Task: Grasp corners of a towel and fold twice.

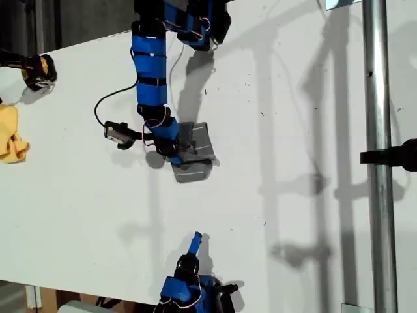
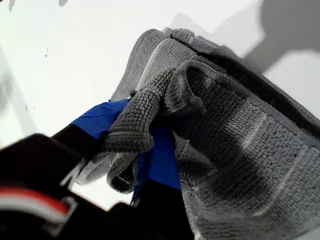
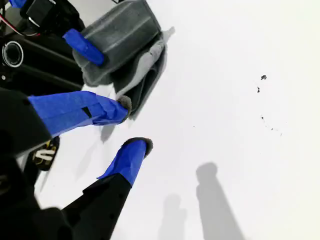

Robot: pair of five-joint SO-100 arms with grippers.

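Note:
The grey towel (image 1: 197, 155) with thin white stripes lies folded into a small bundle at the middle of the white table (image 1: 293, 215). My first gripper (image 1: 177, 149), on the arm coming from the exterior view's top, is shut on the towel (image 2: 235, 135). A bunched edge of the cloth wraps over its blue fingers (image 2: 157, 160), and I cannot tell which of the corners is held. My second gripper (image 1: 195, 240) hovers near the exterior view's bottom edge, apart from the towel (image 3: 125, 30). It is open (image 3: 134, 125) with nothing between its fingers.
A yellow cloth (image 1: 10, 140) lies at the exterior view's left edge, with a black and yellow object (image 1: 39, 70) above it. A metal pole (image 1: 378, 156) runs down the exterior view's right side. The table's edge is close behind my second arm.

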